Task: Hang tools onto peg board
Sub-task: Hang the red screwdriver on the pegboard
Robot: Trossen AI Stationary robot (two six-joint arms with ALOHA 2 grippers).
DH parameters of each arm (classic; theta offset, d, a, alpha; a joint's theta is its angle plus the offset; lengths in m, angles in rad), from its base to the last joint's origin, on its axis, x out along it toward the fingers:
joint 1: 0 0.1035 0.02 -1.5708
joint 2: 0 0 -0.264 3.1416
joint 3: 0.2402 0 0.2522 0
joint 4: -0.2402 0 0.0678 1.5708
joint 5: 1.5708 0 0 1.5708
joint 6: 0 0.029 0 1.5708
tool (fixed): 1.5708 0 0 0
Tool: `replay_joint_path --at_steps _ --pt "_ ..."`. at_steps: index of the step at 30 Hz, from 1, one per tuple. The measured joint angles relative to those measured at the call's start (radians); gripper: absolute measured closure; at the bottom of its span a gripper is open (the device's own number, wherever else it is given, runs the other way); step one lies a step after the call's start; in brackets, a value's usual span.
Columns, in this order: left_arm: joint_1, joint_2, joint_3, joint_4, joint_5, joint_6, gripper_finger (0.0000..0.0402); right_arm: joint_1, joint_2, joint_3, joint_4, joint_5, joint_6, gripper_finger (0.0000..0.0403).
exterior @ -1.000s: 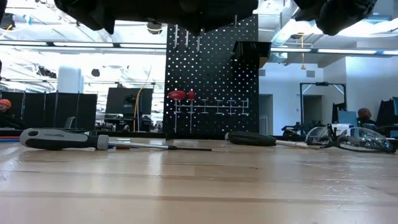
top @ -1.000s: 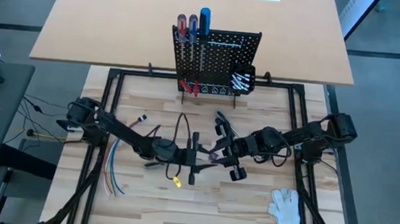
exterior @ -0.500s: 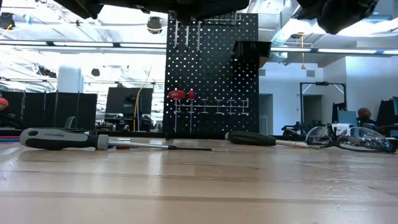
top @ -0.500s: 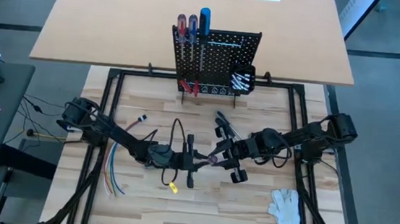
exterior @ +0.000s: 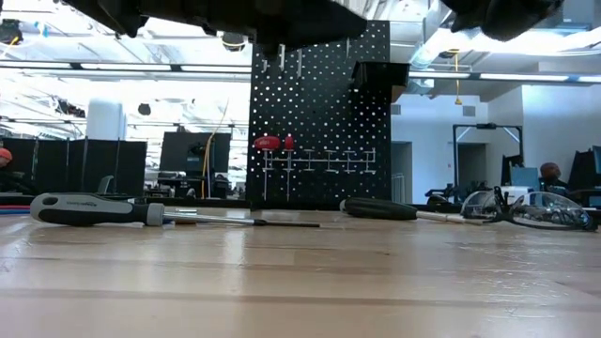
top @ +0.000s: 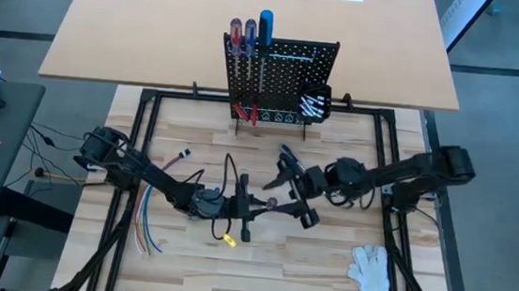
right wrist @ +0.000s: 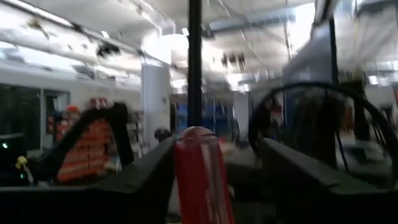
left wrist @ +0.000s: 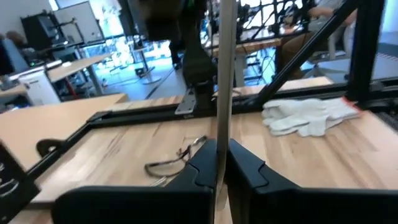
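Note:
A red-handled screwdriver [top: 271, 203] hangs in the air over the table's middle, between my two grippers. My left gripper [top: 256, 205] reaches in from the left and is shut on its silver shaft [left wrist: 224, 93]. My right gripper [right wrist: 216, 144] stands open on either side of the red handle [right wrist: 199, 171]; whether a finger touches it, I cannot tell. The black peg board [top: 280, 77] stands upright at the far edge, with screwdrivers in its top and red pliers [top: 248, 114] hanging low on it. My left gripper pinches the screwdriver's bare silver shaft [left wrist: 221, 134] between its two fingers [left wrist: 245, 168]. The fingers come level from the table's left. The shaft runs upright past the fingertips to the red handle above. The screwdriver is lifted clear of the table.
A black-handled screwdriver [top: 287, 157] lies on the table in front of the board. A white glove [top: 373, 273] lies at the near right and coloured wires [top: 146, 225] at the near left. A small bin [top: 315, 101] with silver bits hangs on the board's lower right.
My left gripper has edged slightly away from my right arm and shut on the screwdriver's shaft. My right gripper has opened around the red handle, tipped upward and drawn slightly back toward the table's right. The screwdriver stays in the air between them.

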Motion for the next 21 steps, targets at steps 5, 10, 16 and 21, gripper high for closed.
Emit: replay_joint_path --at_steps 5,10,16,21 --pt "0.017 0.001 -0.003 -0.032 -0.008 -0.034 0.0398 -0.002 -0.163 0.034 -0.429 0.065 -0.071 0.0106" --pt "0.041 0.001 -0.003 -0.065 -0.008 -0.104 0.0398 0.080 -0.256 0.074 -0.727 0.330 -0.188 0.0109" --pt "0.051 0.001 -0.003 -0.081 -0.009 -0.146 0.0398 0.123 -0.262 0.100 -0.843 0.441 -0.205 0.0120" --pt "0.052 0.001 -0.003 -0.083 -0.014 -0.149 0.0398 0.147 -0.267 0.138 -0.905 0.526 -0.206 0.0138"
